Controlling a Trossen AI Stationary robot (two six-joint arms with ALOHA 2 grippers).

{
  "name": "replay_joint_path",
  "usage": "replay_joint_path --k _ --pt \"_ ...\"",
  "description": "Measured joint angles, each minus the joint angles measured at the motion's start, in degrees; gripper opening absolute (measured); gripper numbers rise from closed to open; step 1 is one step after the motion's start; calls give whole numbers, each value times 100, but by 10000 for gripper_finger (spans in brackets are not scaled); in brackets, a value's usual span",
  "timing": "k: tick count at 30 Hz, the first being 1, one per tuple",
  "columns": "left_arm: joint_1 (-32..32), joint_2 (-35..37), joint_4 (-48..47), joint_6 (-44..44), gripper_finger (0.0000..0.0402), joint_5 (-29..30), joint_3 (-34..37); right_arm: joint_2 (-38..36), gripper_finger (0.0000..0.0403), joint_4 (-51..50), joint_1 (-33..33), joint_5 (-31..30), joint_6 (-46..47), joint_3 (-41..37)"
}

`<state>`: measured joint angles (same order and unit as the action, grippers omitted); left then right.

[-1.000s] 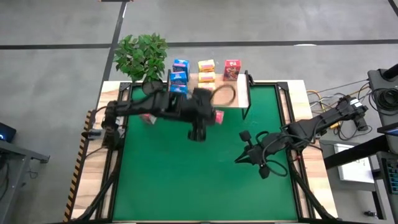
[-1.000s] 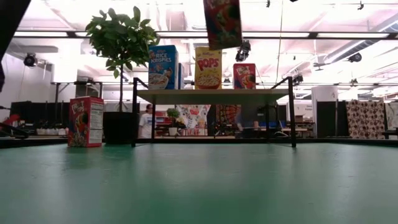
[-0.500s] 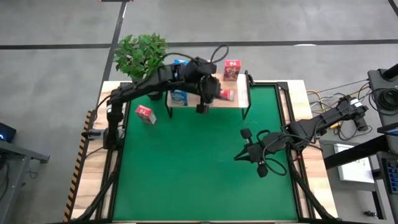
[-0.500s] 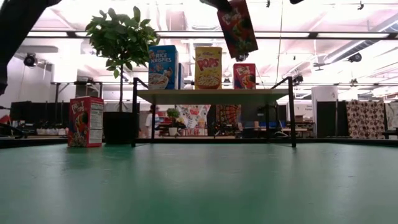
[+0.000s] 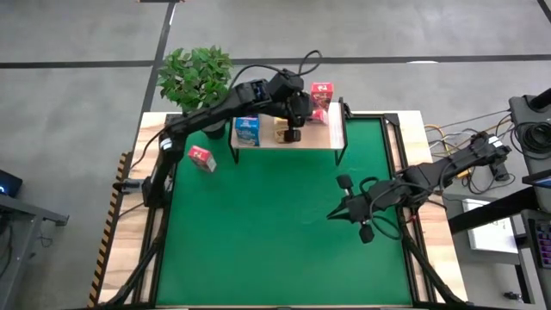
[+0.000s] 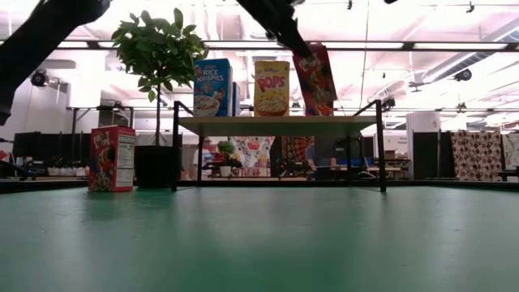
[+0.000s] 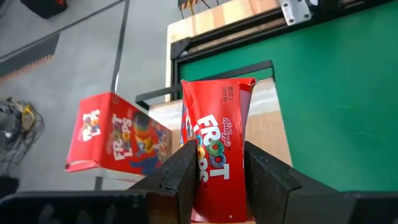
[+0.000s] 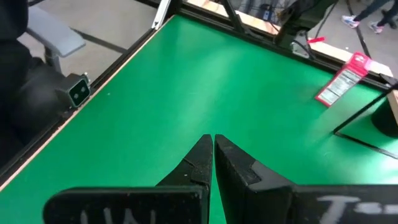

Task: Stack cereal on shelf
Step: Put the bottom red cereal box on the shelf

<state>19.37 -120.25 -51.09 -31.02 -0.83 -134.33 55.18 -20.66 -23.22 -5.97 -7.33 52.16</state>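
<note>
The shelf (image 5: 320, 138) stands at the mat's far edge on black legs. On it are a blue cereal box (image 6: 212, 88), a yellow one (image 6: 272, 88) and a red one (image 7: 115, 140). My left gripper (image 5: 297, 119) reaches over the shelf, shut on another red cereal box (image 6: 316, 77) that hangs tilted just above the shelf top. A further red box (image 5: 201, 157) stands on the table at the left. My right gripper (image 8: 212, 155) hovers shut over the mat's right part, holding nothing. My left gripper pinches the red box between its two fingers (image 7: 184, 174), one on each long side, at the end nearest the wrist (image 7: 214, 186). The fingers slant down from the near left. The box hangs tilted below them; whether its lower end (image 6: 328, 109) touches the shelf I cannot tell.
A potted plant (image 5: 196, 76) stands beside the shelf's left end. A second blue box (image 5: 248, 131) sits on the shelf's left part. The green mat (image 5: 275, 232) stretches bare between shelf and near edge, apart from my right arm (image 5: 413, 185).
My left gripper has carried the red box from above the mat toward the far edge and a little right, over the shelf, and has sunk. The box, first hanging nearly upright, now leans over and is lower, close to the shelf top.
</note>
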Motion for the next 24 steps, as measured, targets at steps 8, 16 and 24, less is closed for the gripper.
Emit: replay_joint_path --k 8,16,24 --pt "-3 -154 52 163 101 -164 -1 -48 8 -16 0 -12 74 0" --pt "12 -159 43 299 106 -380 -1 -42 9 -14 0 -14 94 0" --pt "14 -159 54 350 149 -482 -1 -40 8 -28 0 -16 151 0"
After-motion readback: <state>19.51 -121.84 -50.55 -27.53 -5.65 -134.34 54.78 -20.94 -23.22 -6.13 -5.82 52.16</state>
